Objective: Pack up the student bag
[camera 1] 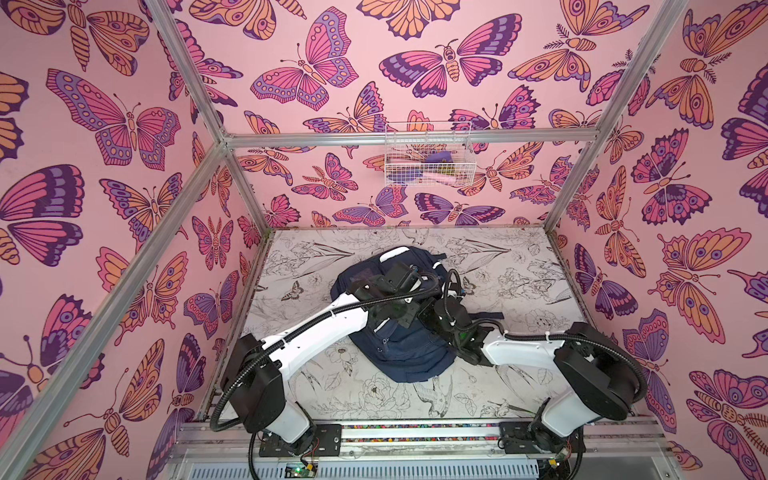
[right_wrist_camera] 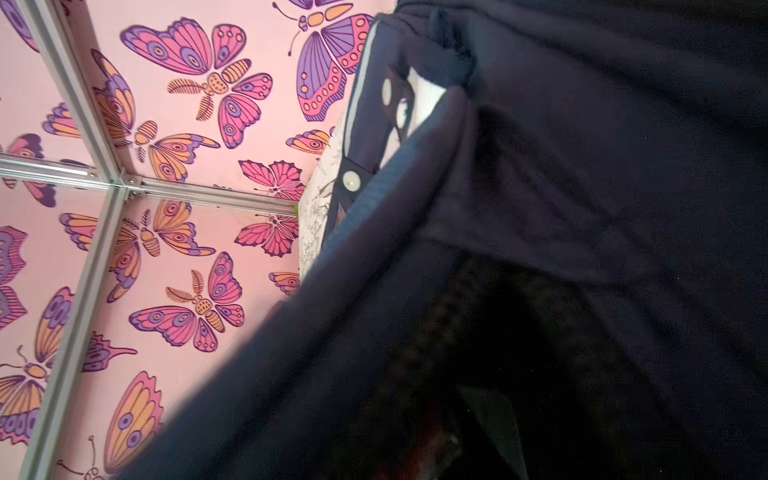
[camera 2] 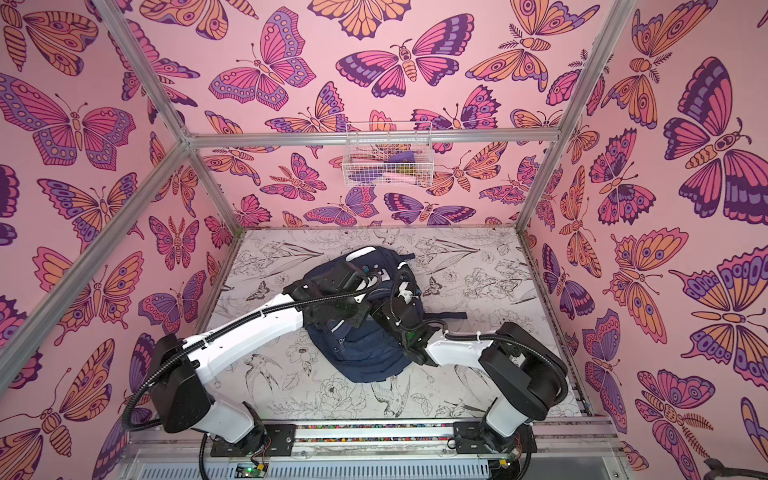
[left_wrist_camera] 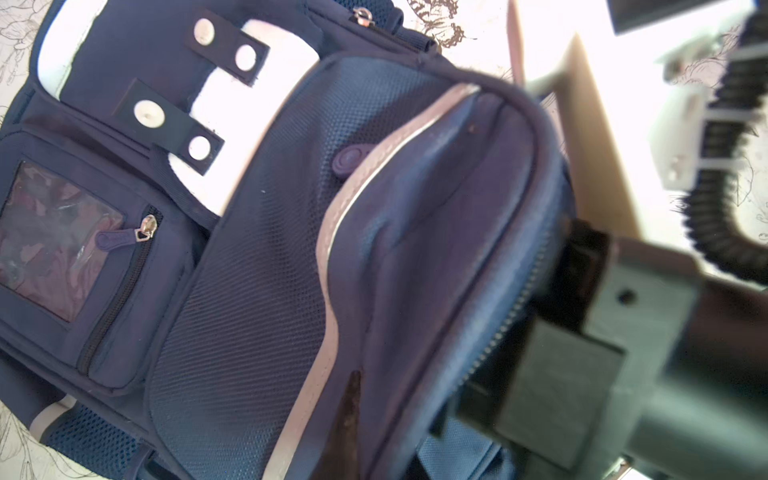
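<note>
Bag (camera 1: 399, 353) lies mid-desk (camera 1: 519, 266), white patch toward the back. Left fingers (camera 1: 406, 274) hover over its upper half, right fingers (left_wrist_camera: 557, 374) at the zip edge. Grasping or released? Can't tell for either. Basket (camera 1: 428, 153) hangs on the wall.

The student bag (camera 1: 399, 353) lies about mid-surface (camera 1: 519, 266), one end toward the far wall, the other toward the near edge. A strap (camera 1: 488, 318) trails from its right side onto the surface. The left arm (camera 1: 316, 332) reaches from the near-left corner over the bag's middle, and the right arm (camera 1: 519, 353) reaches from the near-right corner to the bag's right side. Both arms stand on a rail (camera 1: 415, 432) along the near edge. A wire basket (camera 1: 387, 166) hangs on the far wall, above the surface.
</note>
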`<state>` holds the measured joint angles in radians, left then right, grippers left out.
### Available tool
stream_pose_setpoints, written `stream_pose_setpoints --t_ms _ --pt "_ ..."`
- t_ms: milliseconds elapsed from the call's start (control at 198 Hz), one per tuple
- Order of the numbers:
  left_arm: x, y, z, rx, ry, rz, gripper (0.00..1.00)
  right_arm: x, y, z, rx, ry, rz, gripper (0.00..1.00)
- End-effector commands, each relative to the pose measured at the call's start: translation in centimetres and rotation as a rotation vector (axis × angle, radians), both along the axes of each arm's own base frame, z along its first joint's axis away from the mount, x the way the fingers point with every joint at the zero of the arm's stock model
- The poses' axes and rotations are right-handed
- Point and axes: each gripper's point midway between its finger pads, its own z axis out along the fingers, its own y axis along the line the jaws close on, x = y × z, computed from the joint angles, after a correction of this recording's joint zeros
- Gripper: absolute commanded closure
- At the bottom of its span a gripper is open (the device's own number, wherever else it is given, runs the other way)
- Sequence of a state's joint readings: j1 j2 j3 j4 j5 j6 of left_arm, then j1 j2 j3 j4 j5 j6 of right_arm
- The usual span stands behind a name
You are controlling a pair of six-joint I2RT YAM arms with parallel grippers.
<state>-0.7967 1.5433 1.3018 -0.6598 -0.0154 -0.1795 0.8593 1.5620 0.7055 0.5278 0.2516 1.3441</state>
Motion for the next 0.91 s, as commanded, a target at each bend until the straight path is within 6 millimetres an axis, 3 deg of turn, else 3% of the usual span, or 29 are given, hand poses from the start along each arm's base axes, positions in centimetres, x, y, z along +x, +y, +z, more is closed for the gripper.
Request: stream_pose_setpoints --t_ms 0,106,227,333,409,515,611,677,768,904 --pt "-0.3 -1.7 1.7 -0.109 -0.006 -0.028 0.71 -2.2 -1.7 0.7 -0.119 0.075 0.022 0.49" --pt "-0.1 -1.5 1.4 -0.118 0.013 -0.003 0.59 -4.1 -4.3 1.5 -0.269 0.116 0.047 0.45" --pt "0.5 -1.1 1.2 -0.153 0.056 0.057 0.47 -6.8 -7.9 1.0 -0.480 0.227 0.080 0.43" --pt "0.7 -0.2 2.7 -0.259 0.132 0.142 0.40 -8.6 -10.7 0.9 -0.664 0.264 0.139 0.43" --pt "0.9 1.3 3.4 -0.317 0.154 0.230 0.36 -9.6 -11.8 1.0 -0.736 0.263 0.185 0.44" --pt "0.5 3.8 4.2 -0.398 0.201 0.327 0.32 -10.6 -11.7 1.9 -0.808 0.214 0.265 0.46" --pt "-0.2 6.4 4.2 -0.459 0.237 0.423 0.30 -11.4 -9.6 3.4 -0.868 0.109 0.354 0.45" --pt "-1.2 7.7 3.9 -0.500 0.270 0.470 0.29 -12.2 -6.4 4.1 -0.858 0.020 0.449 0.45" --pt "-2.3 8.1 2.6 -0.539 0.334 0.495 0.28 -13.6 -1.6 3.9 -0.824 -0.050 0.591 0.44" --pt "-3.5 7.5 -0.3 -0.576 0.447 0.526 0.29 -15.1 3.8 3.0 -0.894 -0.113 0.716 0.42"
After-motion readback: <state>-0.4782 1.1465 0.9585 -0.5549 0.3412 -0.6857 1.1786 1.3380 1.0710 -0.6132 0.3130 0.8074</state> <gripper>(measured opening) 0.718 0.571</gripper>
